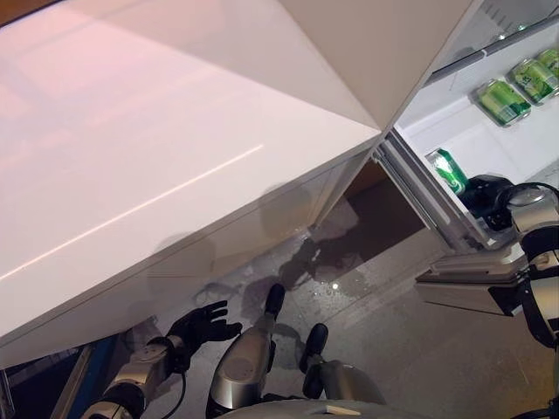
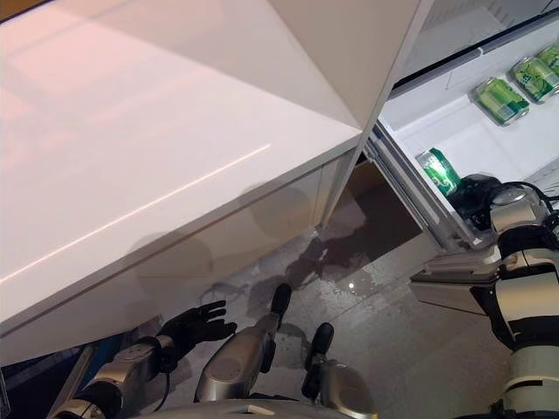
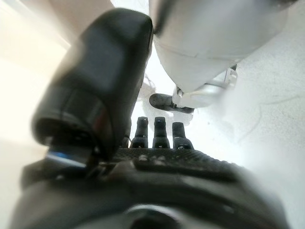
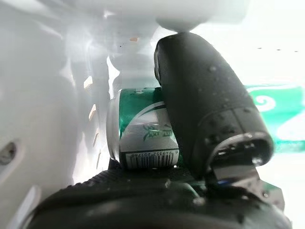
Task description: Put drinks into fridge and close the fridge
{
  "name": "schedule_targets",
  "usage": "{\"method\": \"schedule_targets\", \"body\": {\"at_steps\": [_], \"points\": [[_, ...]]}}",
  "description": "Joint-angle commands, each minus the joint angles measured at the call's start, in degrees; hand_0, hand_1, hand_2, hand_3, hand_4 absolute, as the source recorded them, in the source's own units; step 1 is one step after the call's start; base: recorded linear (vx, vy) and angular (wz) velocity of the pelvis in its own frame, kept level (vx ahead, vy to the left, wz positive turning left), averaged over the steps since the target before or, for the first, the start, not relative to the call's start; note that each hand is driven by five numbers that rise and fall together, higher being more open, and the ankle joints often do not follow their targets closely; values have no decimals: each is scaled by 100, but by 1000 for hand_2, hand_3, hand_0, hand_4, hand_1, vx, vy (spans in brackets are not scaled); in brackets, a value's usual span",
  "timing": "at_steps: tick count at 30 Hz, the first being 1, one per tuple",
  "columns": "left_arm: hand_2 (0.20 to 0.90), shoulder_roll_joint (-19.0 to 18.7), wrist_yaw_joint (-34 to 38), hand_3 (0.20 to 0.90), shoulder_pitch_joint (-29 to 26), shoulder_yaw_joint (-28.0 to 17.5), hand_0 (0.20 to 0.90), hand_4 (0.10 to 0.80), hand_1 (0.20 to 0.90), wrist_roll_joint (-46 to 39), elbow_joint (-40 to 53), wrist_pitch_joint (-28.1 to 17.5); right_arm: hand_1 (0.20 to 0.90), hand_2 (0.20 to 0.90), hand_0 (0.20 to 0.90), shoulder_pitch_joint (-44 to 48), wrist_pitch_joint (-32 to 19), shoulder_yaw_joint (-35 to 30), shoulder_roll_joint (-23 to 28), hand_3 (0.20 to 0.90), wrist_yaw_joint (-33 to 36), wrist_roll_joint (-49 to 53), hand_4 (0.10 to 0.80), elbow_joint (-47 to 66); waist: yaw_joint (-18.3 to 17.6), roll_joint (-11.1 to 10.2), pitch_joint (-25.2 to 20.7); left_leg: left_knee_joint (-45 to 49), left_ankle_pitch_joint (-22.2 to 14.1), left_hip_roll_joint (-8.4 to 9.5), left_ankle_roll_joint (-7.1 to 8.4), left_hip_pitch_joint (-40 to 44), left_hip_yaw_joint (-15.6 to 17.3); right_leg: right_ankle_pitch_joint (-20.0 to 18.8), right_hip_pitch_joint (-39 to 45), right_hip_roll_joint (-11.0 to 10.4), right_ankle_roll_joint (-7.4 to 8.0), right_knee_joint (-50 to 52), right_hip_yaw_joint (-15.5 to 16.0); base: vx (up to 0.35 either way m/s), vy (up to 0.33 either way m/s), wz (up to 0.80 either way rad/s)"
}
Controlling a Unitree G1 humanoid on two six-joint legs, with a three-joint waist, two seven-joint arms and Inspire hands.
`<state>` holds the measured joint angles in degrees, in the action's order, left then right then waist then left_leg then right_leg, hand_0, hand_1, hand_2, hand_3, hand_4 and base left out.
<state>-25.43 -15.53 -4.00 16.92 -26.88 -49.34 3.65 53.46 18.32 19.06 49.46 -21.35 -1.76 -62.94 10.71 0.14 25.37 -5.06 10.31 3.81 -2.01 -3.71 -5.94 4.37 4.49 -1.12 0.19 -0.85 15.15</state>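
Observation:
The white fridge point(image 1: 472, 131) stands open at the upper right, its drawer pulled out, with a white counter across the left. My right hand point(image 1: 486, 197) is shut on a green can point(image 1: 451, 169) and holds it inside the fridge's pulled-out drawer. In the right wrist view the thumb point(image 4: 205, 105) lies across the green can point(image 4: 143, 129). Green cans point(image 1: 517, 89) lie in the same drawer. My left hand point(image 1: 205, 325) hangs low by the floor with its fingers point(image 3: 160, 131) straight and holds nothing.
The white counter's edge point(image 1: 218, 262) is above my left hand. A grey speckled floor point(image 1: 376, 305) runs under the fridge. A white drawer front point(image 1: 463, 288) juts out below my right hand.

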Motion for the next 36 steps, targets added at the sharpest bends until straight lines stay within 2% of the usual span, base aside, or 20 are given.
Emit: {"method": "schedule_targets", "body": {"at_steps": [1,9,15,20,25,27,28,29,31,36], "points": [[900,107,-138,900,177,15,900,800,900,206,-84,-20,900,900,900,420,-191,601,385,900,-21,148,800,401,-71,43,-153,805,-1063,3,-45,-106,498,-255,-827,-162,90,699,-133,-44,39,-9],[900,169,-128,900,218,-97,900,800,900,339,-68,-41,900,900,900,94,-467,180,261,900,448,1958,800,1837,-244,-36,-262,742,-1084,-19,-28,8,620,-281,-797,-155,128,678,-222,-22,39,-3],[900,216,-109,900,289,-189,900,800,900,549,-238,-71,900,900,900,-724,-790,-618,243,900,720,3754,800,3013,-466,-191,-468,688,-1175,-37,-52,193,746,-305,-696,-140,189,617,-326,-5,9,-10],[900,304,-63,900,382,-275,900,800,900,776,-620,-248,900,900,900,-1173,-1103,-1234,183,900,956,4800,800,3752,-663,-316,-735,658,-1276,-48,-75,370,886,-317,-584,-109,229,530,-487,2,8,-16],[900,394,-28,900,417,-301,900,800,900,891,-1016,-393,900,900,900,-1385,-1738,-1783,239,900,1653,5214,800,4120,-849,-348,-1026,585,-1352,-63,-79,561,1036,-321,-477,-88,271,449,-656,1,24,-26],[900,440,-18,900,442,-296,900,800,900,915,-1157,-444,900,900,900,-1530,-2156,-2076,226,900,2115,5391,800,4203,-912,-340,-1146,536,-1369,-68,-79,637,1087,-320,-441,-75,286,422,-717,23,22,-21],[900,478,-26,900,460,-293,900,800,900,950,-1270,-500,900,900,900,-1604,-2666,-2316,194,900,2701,5469,800,4225,-955,-324,-1219,507,-1387,-70,-75,692,1116,-310,-409,-66,297,406,-759,33,20,-21],[900,508,-16,900,468,-280,900,800,900,961,-1319,-519,900,900,900,-1662,-2814,-2461,144,900,2893,5400,800,4237,-972,-313,-1262,494,-1396,-72,-72,707,1134,-310,-408,-62,304,398,-778,45,24,-23],[900,625,57,900,468,-212,900,800,900,1025,-1371,-459,900,900,900,-1917,-3488,-2888,-106,900,3706,4991,800,4272,-1044,-248,-1375,463,-1419,-64,-76,773,1171,-296,-372,-64,324,379,-843,56,25,-21],[900,770,103,900,511,-143,900,800,900,1020,-1335,-355,900,900,900,-2420,-3873,-3133,-617,900,4143,4788,800,4373,-1075,-151,-1465,527,-1486,-37,-113,842,1194,-258,-318,-91,320,407,-919,68,9,-16]]}}
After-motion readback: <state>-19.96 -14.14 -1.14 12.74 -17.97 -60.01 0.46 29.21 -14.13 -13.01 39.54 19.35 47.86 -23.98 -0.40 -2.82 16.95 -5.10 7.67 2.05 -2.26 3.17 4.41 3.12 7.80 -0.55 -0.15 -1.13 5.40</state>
